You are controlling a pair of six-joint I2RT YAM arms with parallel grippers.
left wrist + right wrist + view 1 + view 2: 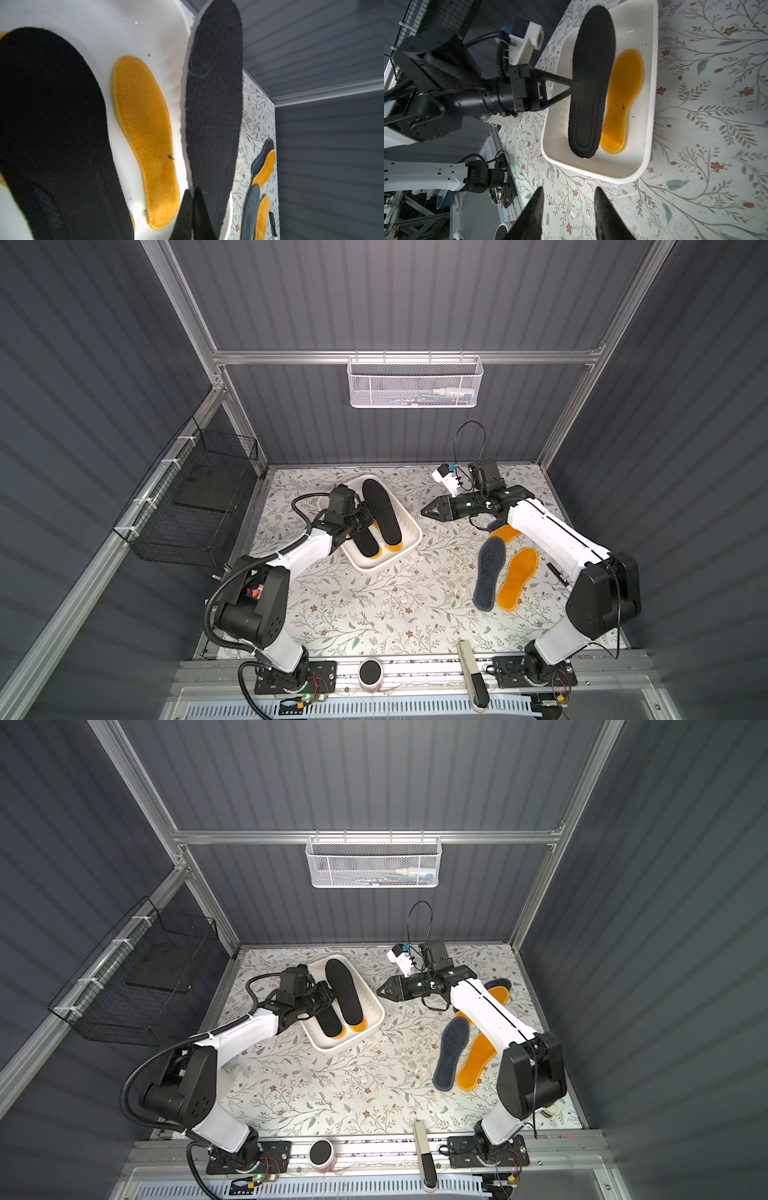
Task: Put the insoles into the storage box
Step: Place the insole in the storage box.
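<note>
Nearest me, a round black-topped canister (370, 672) and a white bar with a black tip (475, 676) are sitting on the front aluminium rail. On the right of the floral-print tabletop (353, 614), a fuzzy dark grey-blue insole (489, 572) and an orange-yellow fuzzy insole (517, 578) are lying flat just beside each other, with a black marker pen (557, 573) near them. A bit farther back, a second orange-yellow insole (505, 534) is lying partly under the right forearm. It is overlapping a second grey-blue insole (496, 984), which the arm is mostly hiding. Left of centre, the shallow white plastic storage box (410, 529) is sitting skewed on the table. Inside it, a plain black insole (365, 545) is lying on a third orange-yellow insole (375, 554), only the edge of which is showing. A fourth orange-yellow insole (623, 99) is lying flat on the box floor. The left gripper (574, 83) is reaching in from the box's left side, fingers clamped on the side edge of a second plain black insole (381, 510). That insole is tilting, near end down in the box, far end up at the far rim. The right gripper (569, 190) is hovering over bare tabletop just beside the box's right rim, fingers spread and gripping nothing. At the back, a black wire basket (195, 506) is hanging on the left wall and a white mesh wire basket (415, 383) on the rear rail.
</note>
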